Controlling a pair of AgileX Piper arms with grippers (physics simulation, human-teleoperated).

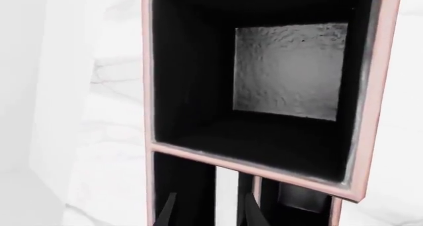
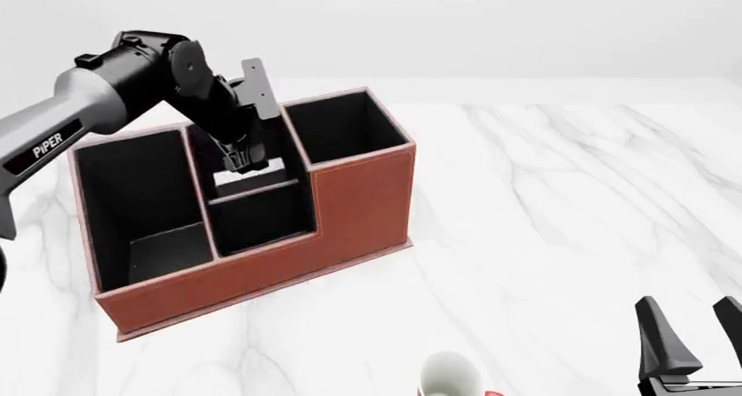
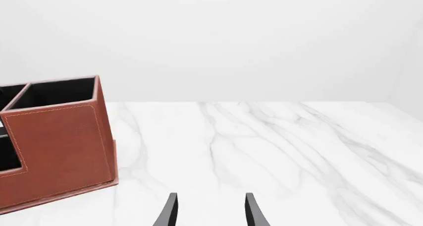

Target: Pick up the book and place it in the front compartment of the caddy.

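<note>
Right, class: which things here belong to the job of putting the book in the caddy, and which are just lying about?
For the job:
- book, only a white strip showing inside the caddy
- caddy
- left gripper, open above the book

Lying about:
- white-and-red mug, at the near table edge
- right gripper, open, away from the caddy

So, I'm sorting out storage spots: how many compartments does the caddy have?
4 in the caddy: left compartment, right compartment, middle rear compartment, where the left pincer reaches in, and middle front compartment before it.
</note>
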